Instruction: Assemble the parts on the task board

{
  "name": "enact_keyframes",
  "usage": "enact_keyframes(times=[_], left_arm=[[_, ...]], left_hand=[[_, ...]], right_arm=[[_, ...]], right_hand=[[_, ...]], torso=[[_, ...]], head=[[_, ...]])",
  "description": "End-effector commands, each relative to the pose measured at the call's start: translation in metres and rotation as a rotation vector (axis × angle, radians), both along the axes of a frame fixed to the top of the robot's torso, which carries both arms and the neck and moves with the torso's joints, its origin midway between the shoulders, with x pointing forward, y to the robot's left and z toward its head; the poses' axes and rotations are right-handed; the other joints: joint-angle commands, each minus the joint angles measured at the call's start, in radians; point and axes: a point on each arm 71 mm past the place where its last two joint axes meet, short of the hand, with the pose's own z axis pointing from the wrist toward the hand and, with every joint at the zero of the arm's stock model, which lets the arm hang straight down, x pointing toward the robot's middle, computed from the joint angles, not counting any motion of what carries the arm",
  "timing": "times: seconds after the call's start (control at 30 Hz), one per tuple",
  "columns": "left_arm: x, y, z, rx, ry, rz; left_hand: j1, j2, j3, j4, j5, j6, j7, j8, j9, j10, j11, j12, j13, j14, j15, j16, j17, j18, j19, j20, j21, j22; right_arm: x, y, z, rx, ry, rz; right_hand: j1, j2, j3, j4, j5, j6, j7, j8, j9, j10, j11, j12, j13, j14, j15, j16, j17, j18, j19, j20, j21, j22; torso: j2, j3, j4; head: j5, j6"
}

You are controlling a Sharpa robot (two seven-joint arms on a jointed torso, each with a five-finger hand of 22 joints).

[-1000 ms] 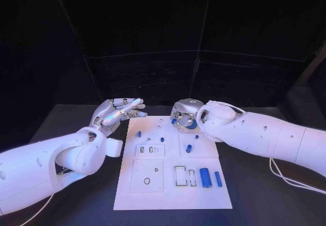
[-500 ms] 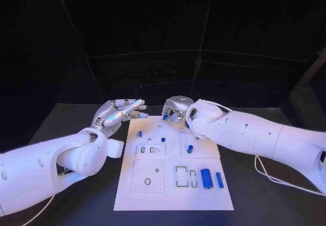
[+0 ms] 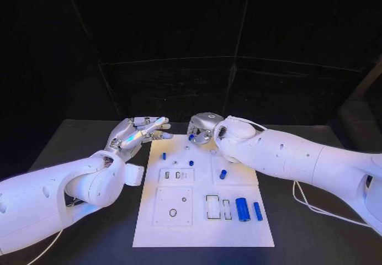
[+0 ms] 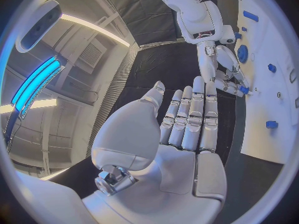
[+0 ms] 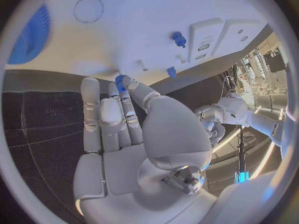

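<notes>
Black table (image 3: 79,138): dark matte top, carrying one white task board (image 3: 203,226) laid flat at its middle, long side running away from the robot. On the board: small blue parts, among them two upright-lying cylinders (image 3: 242,208) side by side near its right edge, and smaller blue pieces (image 3: 222,174) farther up. A white cable (image 3: 306,203) hangs from the right arm, right of the board.

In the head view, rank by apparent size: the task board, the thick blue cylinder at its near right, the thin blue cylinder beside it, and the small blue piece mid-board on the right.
1. Task board
2. Thick cylinder
3. Thin cylinder
4. Small piece, though it lies farther from the camera, so its rank below the thin cylinder is less sure.
</notes>
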Motion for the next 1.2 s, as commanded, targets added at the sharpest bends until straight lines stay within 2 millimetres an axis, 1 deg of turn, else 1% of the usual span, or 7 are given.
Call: enact_keyframes(times=[0.03,0.4,0.6,0.7,0.87,1.1,1.2], left_arm=[[0.000,-0.002,0.001,-0.007,-0.005,-0.015],[0.000,-0.002,0.001,-0.007,-0.002,-0.019],[0.000,-0.003,0.001,-0.007,-0.001,-0.020],[0.001,-0.002,0.001,-0.007,-0.001,-0.020],[0.001,-0.002,0.001,-0.006,0.001,-0.021],[0.000,0.001,0.001,-0.004,0.003,-0.017],[0.000,0.003,0.001,-0.005,0.006,-0.013]], left_hand=[[-0.002,0.001,0.005,-0.001,0.005,0.005,0.000,-0.007,-0.002,0.003,0.007,-0.004,-0.001,0.003,0.004,-0.004,0.001,0.014,0.003,0.003,-0.005,-0.002],[-0.002,0.001,0.005,-0.001,0.005,0.005,0.000,-0.007,-0.002,0.003,0.007,-0.004,-0.001,0.003,0.004,-0.004,0.001,0.014,0.003,0.003,-0.005,-0.002],[-0.002,0.001,0.005,-0.001,0.005,0.005,0.000,-0.007,-0.002,0.003,0.007,-0.004,-0.001,0.003,0.004,-0.004,0.001,0.014,0.003,0.003,-0.005,-0.002],[-0.002,0.001,0.005,-0.001,0.005,0.005,0.000,-0.007,-0.002,0.003,0.007,-0.004,-0.001,0.003,0.004,-0.004,0.001,0.014,0.003,0.003,-0.005,-0.002],[-0.002,0.001,0.005,-0.001,0.005,0.005,0.000,-0.007,-0.002,0.003,0.007,-0.004,-0.001,0.003,0.004,-0.004,0.001,0.014,0.003,0.003,-0.005,-0.002],[-0.001,0.002,0.008,-0.004,0.004,0.006,0.000,-0.008,-0.002,0.004,0.007,-0.006,-0.001,0.003,0.004,-0.007,0.003,0.015,0.004,0.003,-0.007,-0.003],[-0.001,0.002,0.008,-0.004,0.004,0.006,0.000,-0.008,-0.002,0.004,0.007,-0.006,-0.001,0.003,0.004,-0.007,0.003,0.015,0.004,0.003,-0.007,-0.003]], right_arm=[[0.001,0.002,0.000,-0.013,0.018,0.001],[0.004,0.004,0.001,-0.008,0.003,-0.018],[0.005,0.004,0.001,-0.006,-0.001,-0.024],[0.005,0.004,0.002,-0.001,-0.009,-0.027],[0.004,0.000,0.004,0.014,-0.027,-0.032],[-0.007,-0.027,0.011,0.070,-0.046,-0.044],[-0.012,-0.049,0.020,0.134,-0.029,-0.077]], right_hand=[[-0.003,-0.004,0.005,0.001,-0.009,0.003,0.000,-0.004,0.002,0.002,0.005,-0.007,0.001,0.016,0.000,0.005,0.001,-0.011,0.003,0.005,0.008,0.002],[-0.016,-0.012,0.015,0.011,-0.013,-0.013,0.005,-0.012,0.000,-0.018,0.011,-0.018,-0.001,0.011,0.004,0.002,-0.009,-0.010,-0.006,0.009,0.010,-0.001],[-0.037,-0.042,0.018,0.023,-0.014,-0.057,0.016,-0.016,-0.003,-0.079,0.027,-0.046,-0.004,0.001,0.018,-0.012,-0.037,-0.006,-0.027,0.019,0.000,-0.024],[-0.041,-0.066,0.011,0.028,-0.015,-0.117,0.026,-0.017,-0.003,-0.148,0.041,-0.061,-0.003,-0.022,0.029,-0.061,-0.108,0.005,-0.071,0.030,-0.037,-0.088],[-0.026,-0.087,-0.023,0.037,-0.017,-0.187,0.027,-0.015,-0.001,-0.225,0.045,-0.048,0.002,-0.038,0.033,-0.111,-0.178,0.007,-0.082,0.038,-0.055,-0.102],[-0.021,-0.085,-0.047,0.060,0.002,-0.166,0.022,-0.002,0.005,-0.186,0.038,0.017,0.011,-0.021,0.027,-0.082,-0.147,0.007,-0.071,0.033,-0.053,-0.107],[-0.031,-0.082,-0.048,0.076,0.016,-0.137,0.025,0.008,0.008,-0.117,0.030,0.063,0.021,-0.005,0.022,-0.044,-0.097,0.004,-0.054,0.030,-0.037,-0.087]], torso=[[0.001,0.0001,0.0010],[0.002,-0.0008,0.0012],[0.002,-0.0009,0.0006],[0.002,-0.0007,-0.0008],[0.003,0.0000,-0.0022],[0.002,0.0016,-0.0062],[0.000,0.0014,-0.0079]], head=[[0.000,-0.002],[0.001,0.000],[0.003,-0.001],[0.003,0.000],[0.004,0.001],[0.004,0.007],[0.001,0.011]])
